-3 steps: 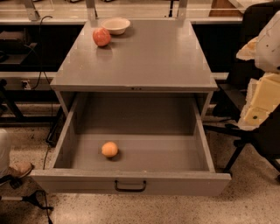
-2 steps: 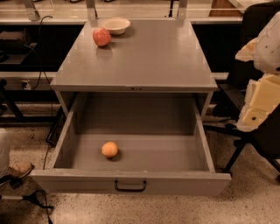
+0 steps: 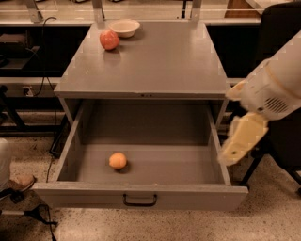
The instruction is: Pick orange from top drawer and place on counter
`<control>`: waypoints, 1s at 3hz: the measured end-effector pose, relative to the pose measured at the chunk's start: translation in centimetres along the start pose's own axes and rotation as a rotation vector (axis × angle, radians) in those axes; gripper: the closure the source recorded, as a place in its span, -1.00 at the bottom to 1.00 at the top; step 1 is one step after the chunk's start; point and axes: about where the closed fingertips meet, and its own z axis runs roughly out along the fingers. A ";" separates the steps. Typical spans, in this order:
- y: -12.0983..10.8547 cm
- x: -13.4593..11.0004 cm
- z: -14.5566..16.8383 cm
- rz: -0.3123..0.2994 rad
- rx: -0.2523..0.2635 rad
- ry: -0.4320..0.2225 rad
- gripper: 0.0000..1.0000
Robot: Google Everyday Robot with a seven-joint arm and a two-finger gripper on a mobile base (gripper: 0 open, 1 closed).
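Observation:
The orange (image 3: 117, 160) lies on the floor of the open top drawer (image 3: 141, 194), left of centre and near the front. The drawer is pulled fully out, with its black handle (image 3: 139, 201) at the middle of the front panel. The grey counter (image 3: 155, 61) is above it. My gripper (image 3: 237, 143), cream-coloured at the end of my white arm (image 3: 275, 89), hangs over the drawer's right wall, well to the right of the orange and apart from it. It holds nothing that I can see.
A reddish apple-like fruit (image 3: 109, 40) and a pale bowl (image 3: 123, 27) sit at the counter's back left. A pale shelf with metal posts (image 3: 66, 14) runs behind. A black chair (image 3: 282, 141) stands at the right, a shoe (image 3: 16, 182) and cables at the left.
My arm and gripper have moved left, toward the drawer's right wall. The orange, drawer, fruit and bowl have not moved.

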 end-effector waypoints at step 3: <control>0.6 -9.5 12.1 0.068 -0.022 -0.383 -1.00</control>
